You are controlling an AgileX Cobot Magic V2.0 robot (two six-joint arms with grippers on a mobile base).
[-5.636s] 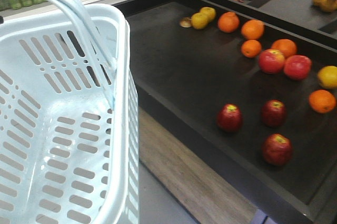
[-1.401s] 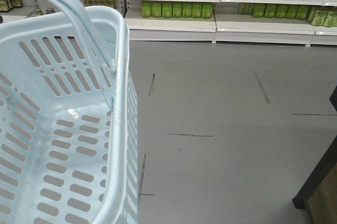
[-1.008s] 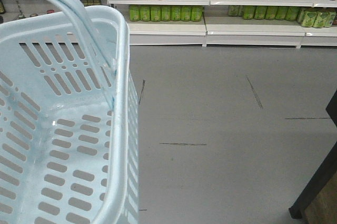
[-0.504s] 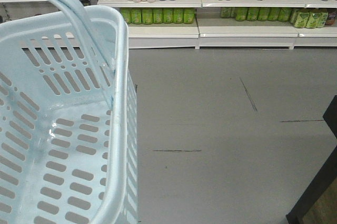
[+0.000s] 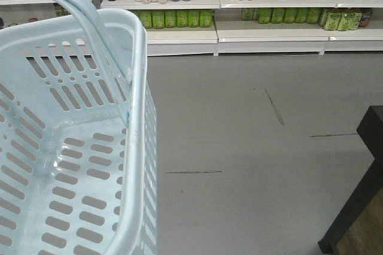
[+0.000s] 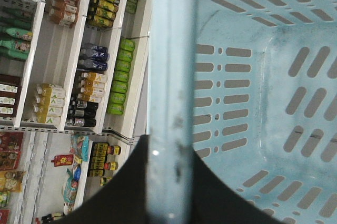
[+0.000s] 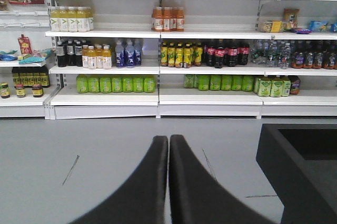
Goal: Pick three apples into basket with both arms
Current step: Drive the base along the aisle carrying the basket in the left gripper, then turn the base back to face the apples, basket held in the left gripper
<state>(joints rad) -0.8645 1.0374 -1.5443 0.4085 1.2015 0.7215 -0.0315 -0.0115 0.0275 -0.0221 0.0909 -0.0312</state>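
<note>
The pale blue basket (image 5: 139, 87) fills the left of the front view, and its inside holds nothing. Its handle (image 5: 78, 9) arches over the top. In the left wrist view the handle (image 6: 171, 50) runs straight up between the black fingers (image 6: 126, 187) of my left gripper (image 6: 168, 145), which is shut on it; the slotted basket wall (image 6: 263, 77) lies beyond. My right gripper (image 7: 168, 139) is shut with its fingers pressed together on nothing, hanging above the grey floor. The apples are out of view.
Shop shelves (image 5: 239, 27) with bottled drinks line the far wall across a grey floor (image 5: 239, 147). A black table corner (image 5: 368, 171) juts in at the lower right, also seen as a black table (image 7: 300, 171) right of my right gripper.
The black fruit table with the apples, seen 5.6 s ago, has left the view. Over the last second the shelves slid left and the black table corner came further in at the right.
</note>
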